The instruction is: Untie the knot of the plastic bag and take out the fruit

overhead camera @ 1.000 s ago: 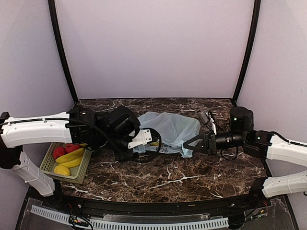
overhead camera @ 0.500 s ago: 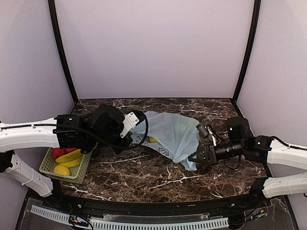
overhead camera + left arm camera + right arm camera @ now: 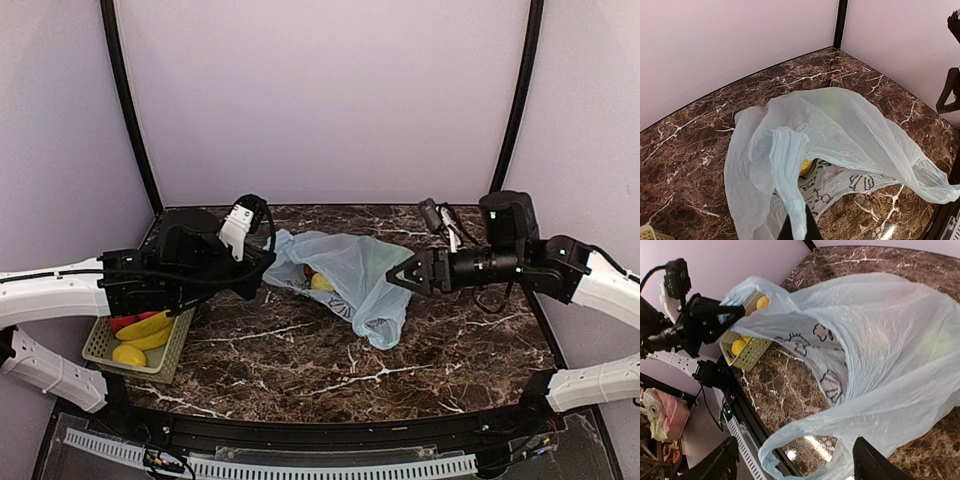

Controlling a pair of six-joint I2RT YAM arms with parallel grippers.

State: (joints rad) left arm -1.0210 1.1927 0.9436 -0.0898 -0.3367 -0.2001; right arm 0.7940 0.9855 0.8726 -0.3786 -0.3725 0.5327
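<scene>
The plastic bag (image 3: 352, 268) lies on its side in mid table, pale blue-green, its mouth turned left. My left gripper (image 3: 262, 264) is shut on one loop handle (image 3: 790, 165), the thin strip pinched between the fingers (image 3: 812, 234). Inside the mouth sit a yellow fruit (image 3: 807, 166) and a bit of red (image 3: 307, 271). A green fruit (image 3: 832, 102) shows faintly through the plastic. My right gripper (image 3: 795, 462) is open, and the other handle loop (image 3: 805, 432) hangs loose below its spread fingers (image 3: 867, 465). The knot is not in view.
A pale green basket (image 3: 170, 352) stands at the left front under the left arm, holding bananas (image 3: 146, 328), red apples (image 3: 124, 322) and a yellow fruit. Black frame posts (image 3: 130, 110) rise at both back corners. The table's front edge (image 3: 747, 415) runs well in front of the right gripper.
My left gripper moved up and back and shut on the bag's handle. My right gripper opened, let go of the bag and rose towards the back.
</scene>
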